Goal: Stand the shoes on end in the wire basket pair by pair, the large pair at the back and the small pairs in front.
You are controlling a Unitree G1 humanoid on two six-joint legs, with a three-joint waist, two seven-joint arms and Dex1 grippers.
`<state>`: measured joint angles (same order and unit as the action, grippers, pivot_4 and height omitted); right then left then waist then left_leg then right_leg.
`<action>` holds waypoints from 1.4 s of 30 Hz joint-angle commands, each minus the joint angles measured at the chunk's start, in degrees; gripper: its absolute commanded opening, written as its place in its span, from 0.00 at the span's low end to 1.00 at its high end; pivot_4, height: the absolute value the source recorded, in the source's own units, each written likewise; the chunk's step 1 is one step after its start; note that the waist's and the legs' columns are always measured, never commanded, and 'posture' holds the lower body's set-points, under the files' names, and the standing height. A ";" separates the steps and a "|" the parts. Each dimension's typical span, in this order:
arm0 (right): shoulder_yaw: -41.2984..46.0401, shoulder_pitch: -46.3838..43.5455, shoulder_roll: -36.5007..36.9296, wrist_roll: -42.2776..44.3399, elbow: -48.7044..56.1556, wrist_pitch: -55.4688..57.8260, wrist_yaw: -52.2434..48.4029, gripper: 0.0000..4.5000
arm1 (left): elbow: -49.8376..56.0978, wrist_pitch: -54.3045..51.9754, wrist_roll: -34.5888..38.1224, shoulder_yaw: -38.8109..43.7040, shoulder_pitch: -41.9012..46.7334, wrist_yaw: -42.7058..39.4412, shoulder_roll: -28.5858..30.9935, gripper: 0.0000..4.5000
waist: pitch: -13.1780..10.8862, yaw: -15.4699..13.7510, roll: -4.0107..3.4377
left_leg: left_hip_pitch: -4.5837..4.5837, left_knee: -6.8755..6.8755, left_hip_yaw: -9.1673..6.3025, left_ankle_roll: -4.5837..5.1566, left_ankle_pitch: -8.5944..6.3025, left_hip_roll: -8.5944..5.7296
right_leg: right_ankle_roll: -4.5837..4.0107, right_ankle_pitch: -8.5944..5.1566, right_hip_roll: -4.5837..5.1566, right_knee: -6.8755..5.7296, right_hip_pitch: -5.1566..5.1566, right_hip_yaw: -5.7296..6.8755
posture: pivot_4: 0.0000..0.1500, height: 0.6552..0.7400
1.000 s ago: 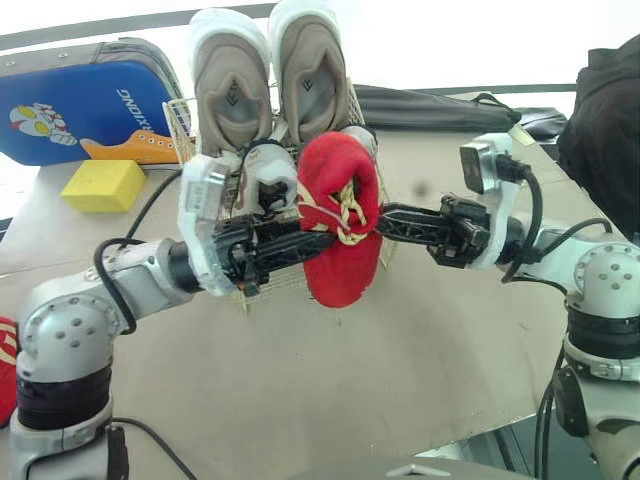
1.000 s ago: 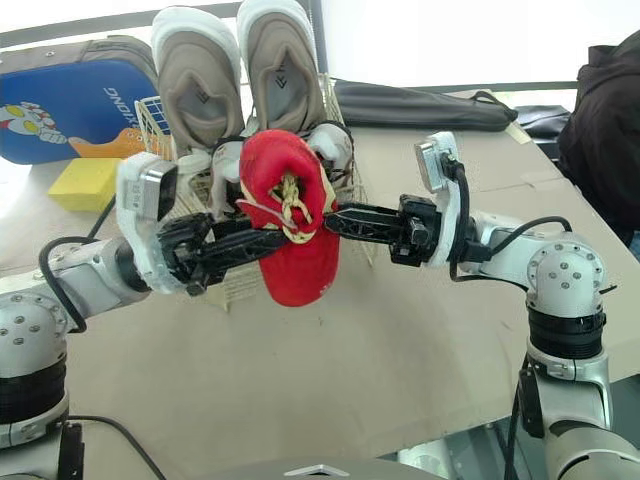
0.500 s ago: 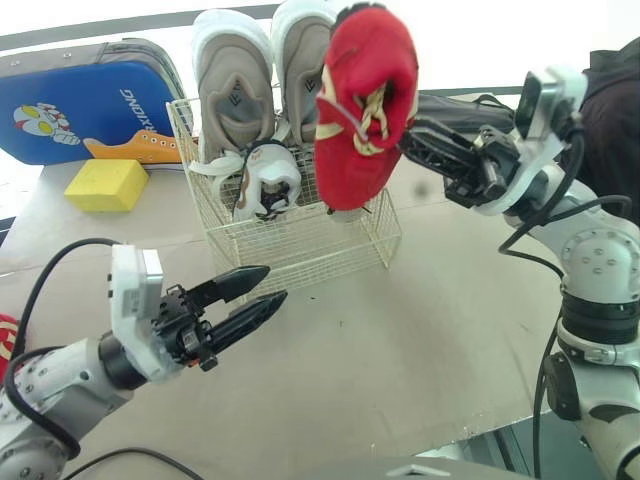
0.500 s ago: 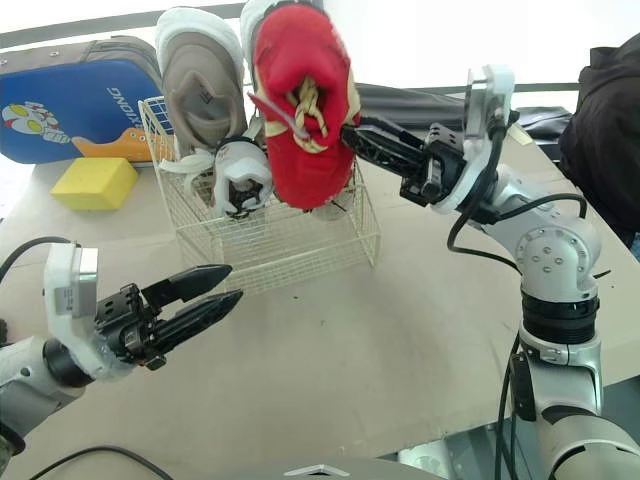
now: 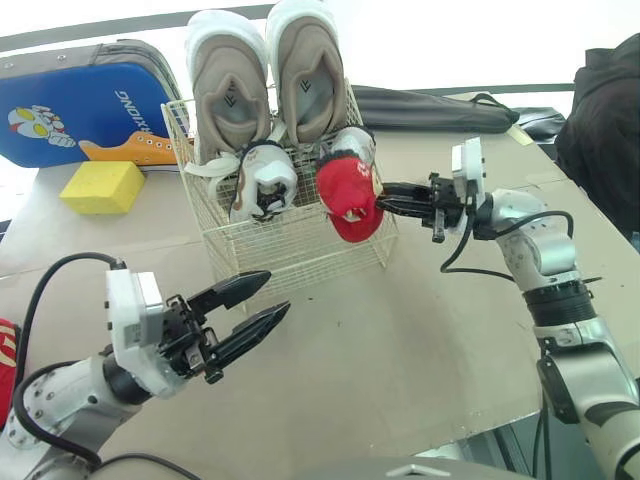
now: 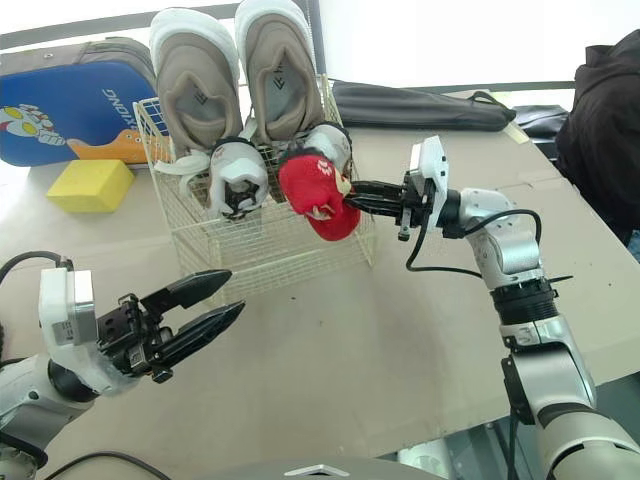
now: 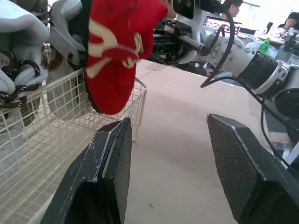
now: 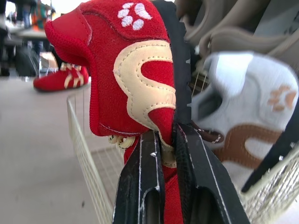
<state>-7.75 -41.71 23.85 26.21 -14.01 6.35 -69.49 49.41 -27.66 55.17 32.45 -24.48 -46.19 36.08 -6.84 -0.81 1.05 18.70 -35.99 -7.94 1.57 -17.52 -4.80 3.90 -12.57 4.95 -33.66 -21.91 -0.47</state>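
The wire basket [image 5: 300, 245] stands at the back middle of the table. A large beige pair [image 5: 268, 80] stands on end along its back. In front of them are two small white shoes, one on the left [image 5: 262, 180] and one on the right [image 5: 352, 143]. My right gripper [image 5: 385, 193] is shut on a small red shoe [image 5: 348, 197] and holds it at the basket's front right corner, partly inside the rim and in front of the right white shoe. My left gripper [image 5: 275, 292] is open over the table, in front of the basket and apart from it.
A second red shoe [image 5: 5, 350] lies at the table's left edge. To the left of the basket are a blue case [image 5: 80, 105] and a yellow block [image 5: 102, 185]. A black bag [image 5: 430, 105] lies at the back right, and dark cloth [image 5: 605, 110] hangs at the far right.
My left gripper let go of the red shoe and drew back toward the table's front left. My right gripper lifted the shoe over the basket, then lowered it into the front right corner.
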 commanded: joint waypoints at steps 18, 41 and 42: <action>-2.55 4.06 2.15 -4.94 6.70 9.22 -1.13 0.88 | -3.71 5.58 -3.96 -3.14 2.12 -0.79 0.66 0.65 | 0.07 0.00 -0.05 | -0.03 0.03 -0.01 0.00 -0.01 0.01 | 0.00 0.00 0.01 0.00 0.01 -0.05 | 1.00 1.00; 7.75 14.05 9.22 -0.26 29.87 18.66 14.19 0.97 | -10.54 6.12 -5.05 -5.57 7.88 -0.40 1.11 0.65 | -0.20 1.43 -0.43 | 0.30 0.00 -2.74 0.12 0.09 -1.32 | 0.43 -0.34 1.52 0.18 1.05 2.42 | 1.00 1.00; 8.16 14.12 9.11 0.07 30.43 18.91 14.92 0.97 | -10.92 6.25 -5.02 -5.10 7.83 -0.48 1.03 0.65 | -0.22 1.51 -0.48 | 0.25 0.00 -3.60 0.13 0.19 -1.86 | 0.52 -0.48 1.65 0.11 1.31 2.98 | 1.00 1.00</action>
<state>-1.54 -26.60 33.19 24.72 13.49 24.94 -55.73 38.69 -22.83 50.20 26.08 -16.78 -46.10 36.89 -7.06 0.70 0.57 18.75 -35.96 -13.39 1.79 -17.21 -7.85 4.61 -13.37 6.71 -33.85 -20.55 2.87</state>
